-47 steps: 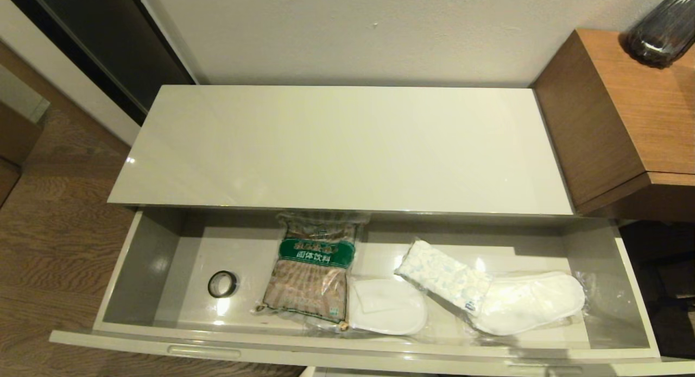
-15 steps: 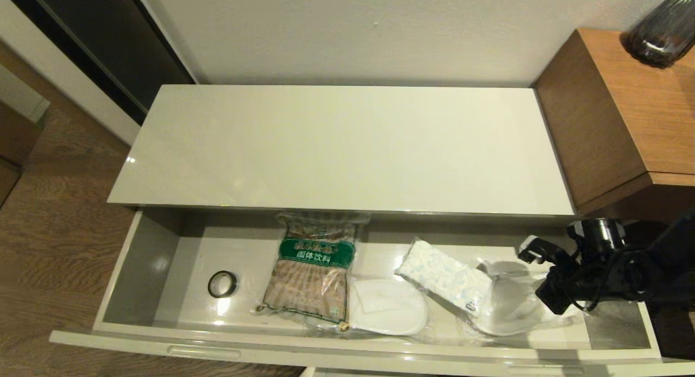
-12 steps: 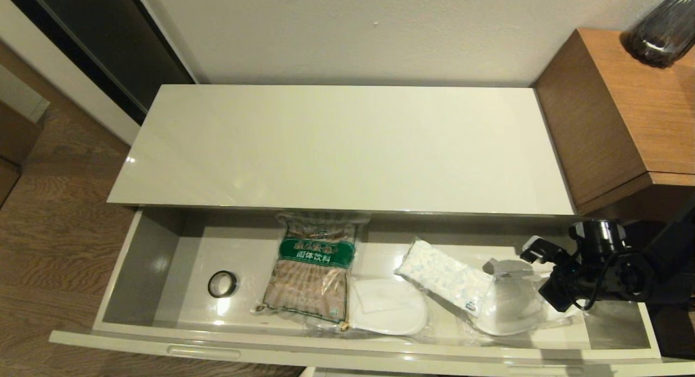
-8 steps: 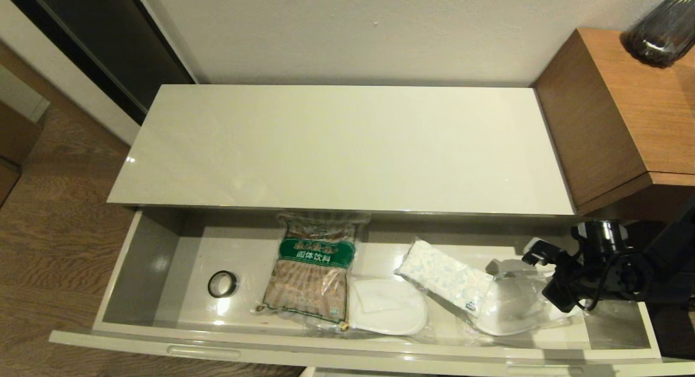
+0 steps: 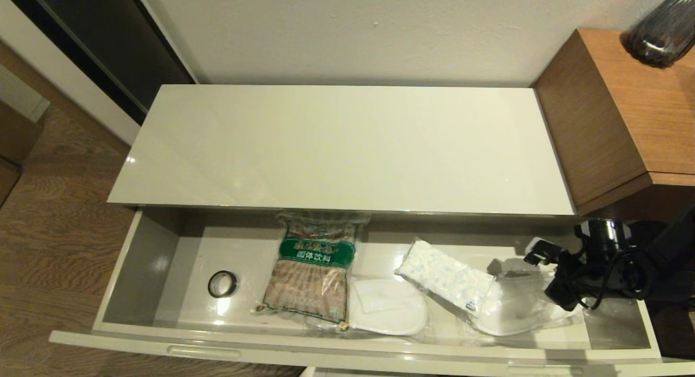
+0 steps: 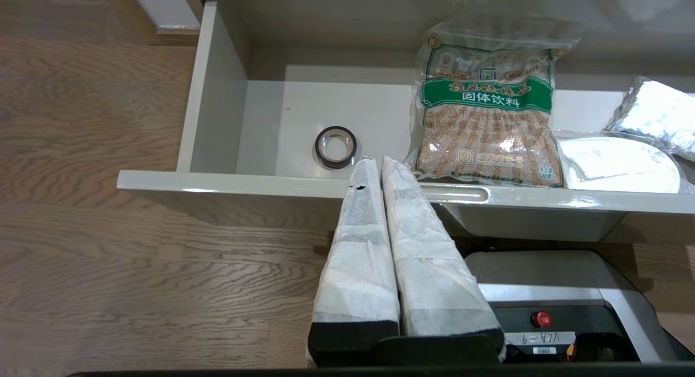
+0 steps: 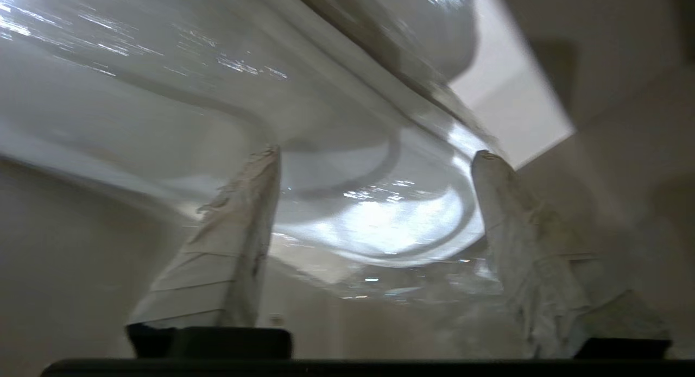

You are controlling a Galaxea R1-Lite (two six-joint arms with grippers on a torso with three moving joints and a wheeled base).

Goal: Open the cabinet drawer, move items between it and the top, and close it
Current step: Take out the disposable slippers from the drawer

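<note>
We've got our right gripper [image 5: 535, 263] low in the open grey-beige cabinet drawer [image 5: 347, 350], fingers spread wide over the plastic-sealed white slippers [image 5: 510, 312], lined up to pinch. Left gripper [image 6: 374, 162] parked, fingers together.

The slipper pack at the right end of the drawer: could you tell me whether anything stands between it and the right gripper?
Nothing visible does: the right gripper is open directly before the slipper pack.

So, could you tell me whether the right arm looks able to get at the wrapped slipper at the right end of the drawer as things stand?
Probably yes: the right gripper is already inside the open drawer with its fingers spread over the slipper, and nothing lies between them. The tissue pack only overlaps its far end.
</note>
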